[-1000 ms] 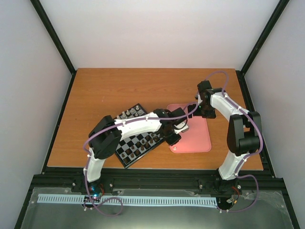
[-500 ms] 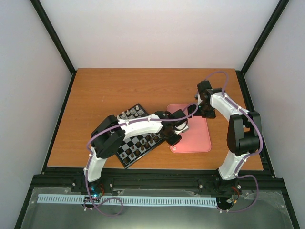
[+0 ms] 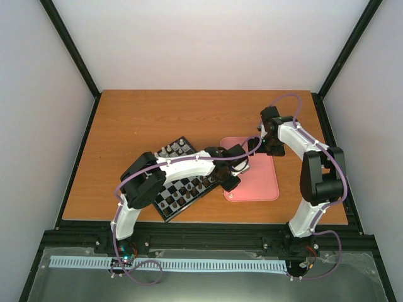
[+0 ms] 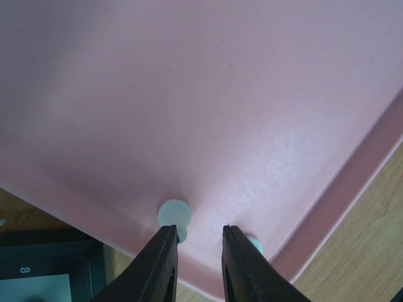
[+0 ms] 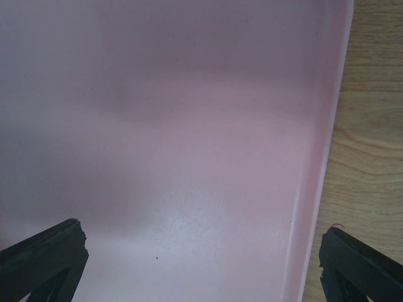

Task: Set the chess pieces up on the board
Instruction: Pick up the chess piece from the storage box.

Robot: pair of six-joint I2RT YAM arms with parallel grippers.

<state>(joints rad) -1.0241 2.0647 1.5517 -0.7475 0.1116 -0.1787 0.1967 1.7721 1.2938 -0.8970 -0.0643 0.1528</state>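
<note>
My left gripper (image 4: 198, 236) hangs low over the near left corner of the pink tray (image 4: 208, 107), jaws a little apart with nothing between them. One cream-white chess piece (image 4: 173, 214) lies on the tray just ahead of the left fingertip. A second one (image 4: 255, 244) peeks out behind the right finger. The board (image 3: 178, 182) lies left of the tray and carries several pieces; its corner shows in the left wrist view (image 4: 44, 274). My right gripper (image 5: 201, 242) is wide open over bare tray floor. In the top view the left gripper (image 3: 230, 180) and the right gripper (image 3: 254, 146) are both over the tray.
The pink tray (image 3: 261, 182) lies right of the board on the wooden table (image 3: 157, 119). Its raised rim (image 5: 321, 145) runs along the right side of the right wrist view, with wood beyond. Black frame rails border the table.
My left arm has shifted slightly over the tray's near left corner since a second ago. The right arm has not moved.
</note>
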